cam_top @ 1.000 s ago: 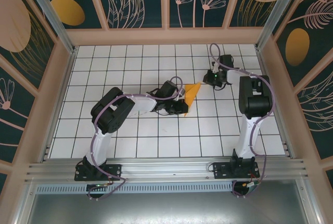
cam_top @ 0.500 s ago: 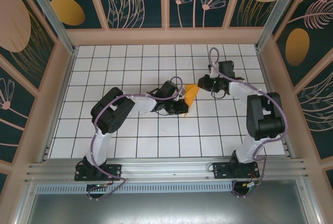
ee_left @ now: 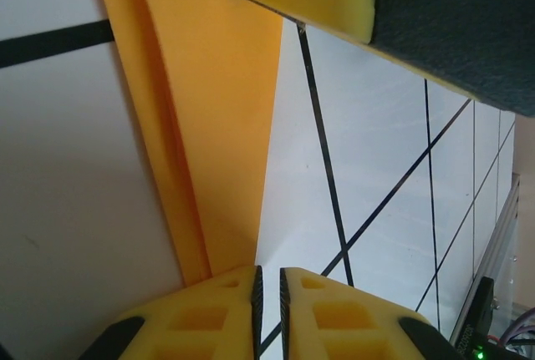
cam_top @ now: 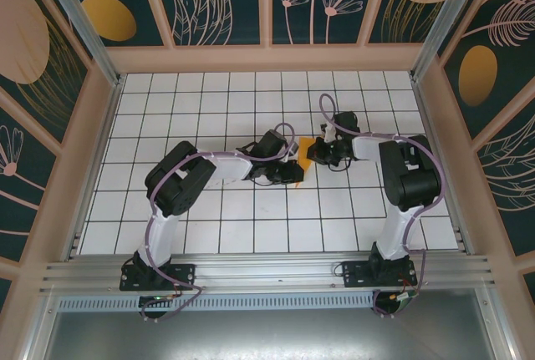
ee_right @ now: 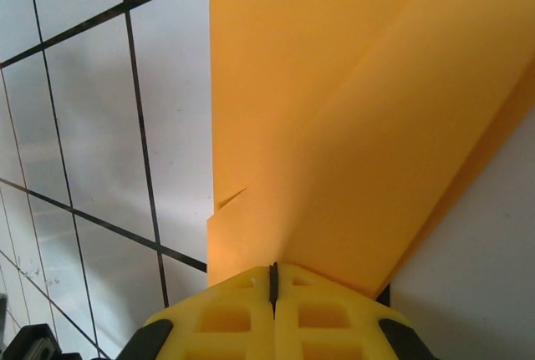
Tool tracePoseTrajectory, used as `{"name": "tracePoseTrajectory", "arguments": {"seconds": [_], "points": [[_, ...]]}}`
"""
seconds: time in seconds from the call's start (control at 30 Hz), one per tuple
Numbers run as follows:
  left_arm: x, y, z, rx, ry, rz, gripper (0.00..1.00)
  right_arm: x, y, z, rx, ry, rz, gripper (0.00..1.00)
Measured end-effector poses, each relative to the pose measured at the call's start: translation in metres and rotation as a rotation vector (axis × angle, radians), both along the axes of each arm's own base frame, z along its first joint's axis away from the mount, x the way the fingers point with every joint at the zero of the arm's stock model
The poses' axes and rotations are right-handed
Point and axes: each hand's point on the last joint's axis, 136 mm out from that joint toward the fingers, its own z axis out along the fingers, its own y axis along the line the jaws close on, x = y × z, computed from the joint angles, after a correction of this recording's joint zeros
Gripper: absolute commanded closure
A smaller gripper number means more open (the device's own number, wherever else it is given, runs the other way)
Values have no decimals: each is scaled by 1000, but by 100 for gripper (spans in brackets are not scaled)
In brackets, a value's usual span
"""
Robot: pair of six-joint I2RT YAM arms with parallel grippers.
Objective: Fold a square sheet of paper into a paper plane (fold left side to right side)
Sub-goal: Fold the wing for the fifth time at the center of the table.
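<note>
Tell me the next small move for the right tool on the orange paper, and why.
Probably slide the shut right tool along the folded orange paper to sharpen the crease: its tips meet the paper's edge, the layers only overlap loosely, and the left tool sits at its other side.

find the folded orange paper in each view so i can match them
top external: orange paper just right of picture centre
left wrist: orange paper upper left, tapering downward
right wrist: orange paper centre and upper right
shared landmark: white table with black grid lines

Robot test booth, tiled table [cam_top: 167, 109], patterned walls [cam_top: 219, 9]
</note>
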Motion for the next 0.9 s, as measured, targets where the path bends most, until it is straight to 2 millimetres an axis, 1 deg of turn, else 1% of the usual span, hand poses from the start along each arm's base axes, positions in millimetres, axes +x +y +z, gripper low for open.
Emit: {"name": "tracePoseTrajectory", "arguments": {"seconds": [0.07, 0.3, 0.37, 0.63, 0.9], "points": [[-1, 2, 3, 7, 0, 0, 83, 0, -2, -2, -12, 5, -5, 100], [-3, -1, 27, -24, -12, -18, 83, 2, -2, -4, -14, 12, -6, 100], [-4, -3, 31, -36, -9, -29, 83, 1, -2, -4, -14, 12, -6, 100], [-12, -5, 33, -55, 19, -60, 83, 2, -2, -4, -15, 12, -6, 100], [-15, -11, 27, -39, 30, -84, 82, 2, -1, -5, -21, 13, 3, 100]]}}
